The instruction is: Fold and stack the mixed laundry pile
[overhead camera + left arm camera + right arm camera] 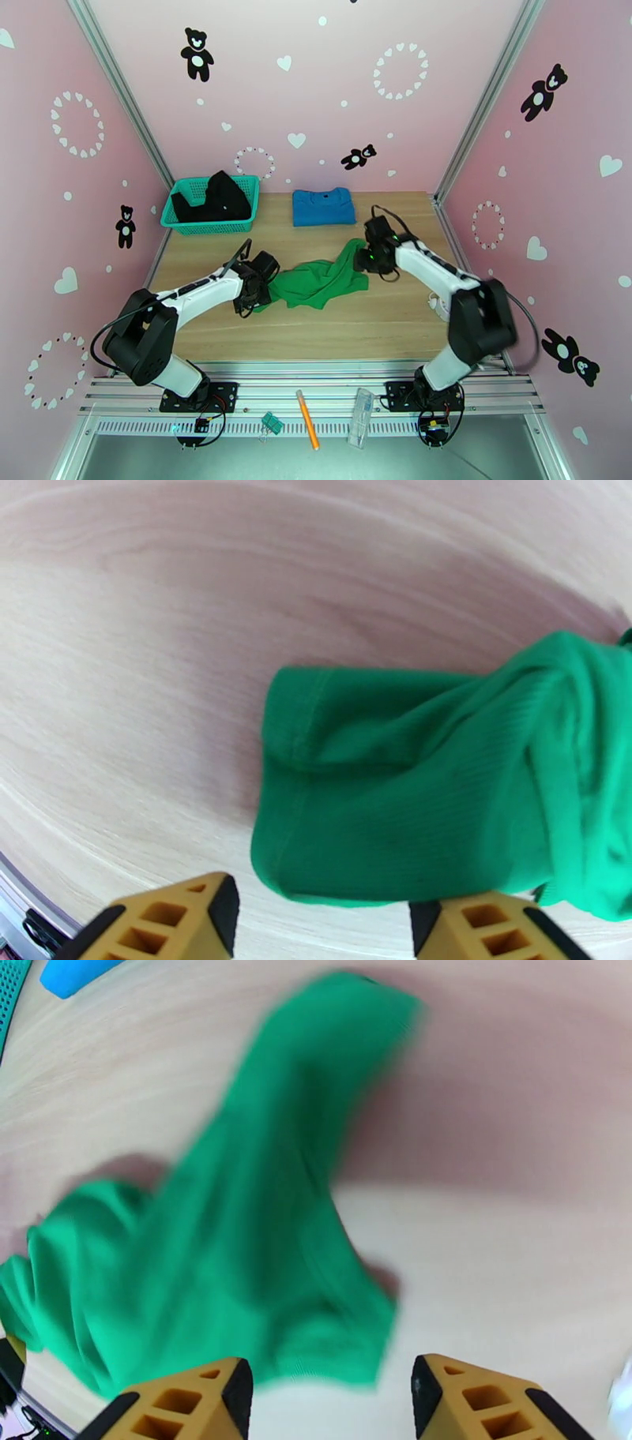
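Left gripper [324, 922] and right gripper [332, 1402] both have jaws apart, nothing held, so a sloppy grab could bunch the mid-frame crumpled green garment [320, 283] worse.

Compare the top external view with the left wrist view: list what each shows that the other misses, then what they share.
Top, not left wrist: a teal basket holding a black garment, a folded blue shirt, the right tool. Left wrist, not top: hem stitching on the green garment, yellow fingers standing apart. Both: the green garment, the wooden table, the left tool.
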{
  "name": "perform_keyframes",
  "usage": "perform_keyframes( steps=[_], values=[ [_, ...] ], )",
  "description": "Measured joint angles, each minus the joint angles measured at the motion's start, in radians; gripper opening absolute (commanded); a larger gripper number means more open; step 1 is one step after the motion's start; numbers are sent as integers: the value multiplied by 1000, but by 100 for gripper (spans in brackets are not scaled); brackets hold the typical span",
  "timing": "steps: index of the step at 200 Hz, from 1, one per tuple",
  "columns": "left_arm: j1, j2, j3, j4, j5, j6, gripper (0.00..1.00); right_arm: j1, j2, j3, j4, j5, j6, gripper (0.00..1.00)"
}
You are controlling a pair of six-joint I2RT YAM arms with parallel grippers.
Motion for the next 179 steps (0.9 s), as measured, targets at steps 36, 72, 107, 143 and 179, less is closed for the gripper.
perform_keyframes(
  steps=[36,72,107,143,179],
  values=[
    [0,-19,15,-10,-7,9,63,-3,17,-111,65,-32,96,49],
    [0,-79,15,-31,-19,9,63,-2,101,-120,137,-38,156,46],
    [0,-128,22,-57,-34,17,63,-3,163,-122,179,-29,183,38],
    [0,-159,26,-80,-39,17,63,-7,171,-119,211,-30,204,0],
    [1,-177,26,-92,-50,17,63,-7,142,-121,207,-34,186,0]
  ],
)
